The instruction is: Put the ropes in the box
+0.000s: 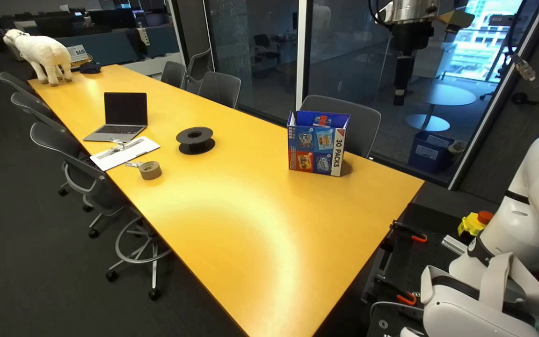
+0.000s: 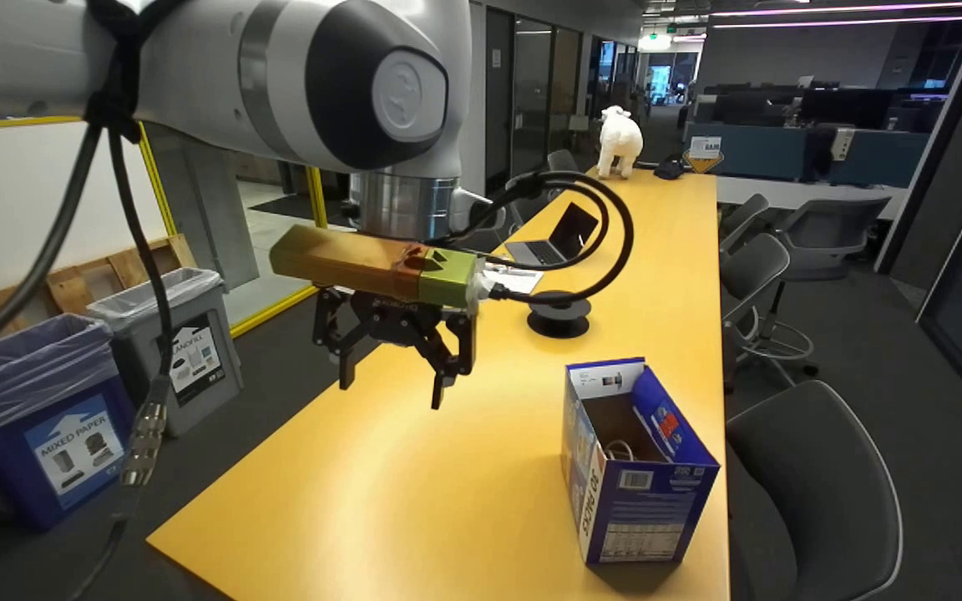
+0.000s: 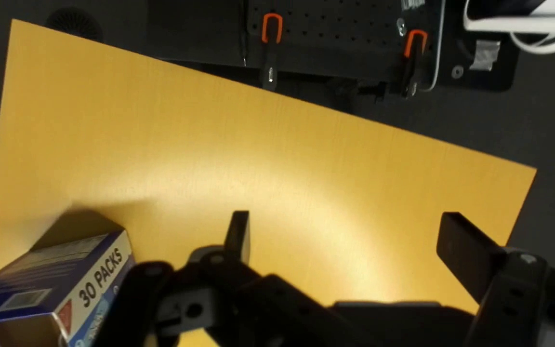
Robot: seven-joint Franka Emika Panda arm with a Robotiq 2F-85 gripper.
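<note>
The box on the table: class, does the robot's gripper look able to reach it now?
Probably yes: the box stands open at the top, and the open gripper hangs higher, to one side, with nothing visible between the two.

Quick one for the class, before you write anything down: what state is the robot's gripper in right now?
Gripper: open, fingers apart, holding nothing.

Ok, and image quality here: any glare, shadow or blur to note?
Both exterior views: broad glare on the table; in an exterior view, the upper-right window is very bright. Wrist view: glare again, a dark shadow beside the box, the near gripper dark and slightly soft, though the box's 30 PACKS lettering reads clearly.
</note>
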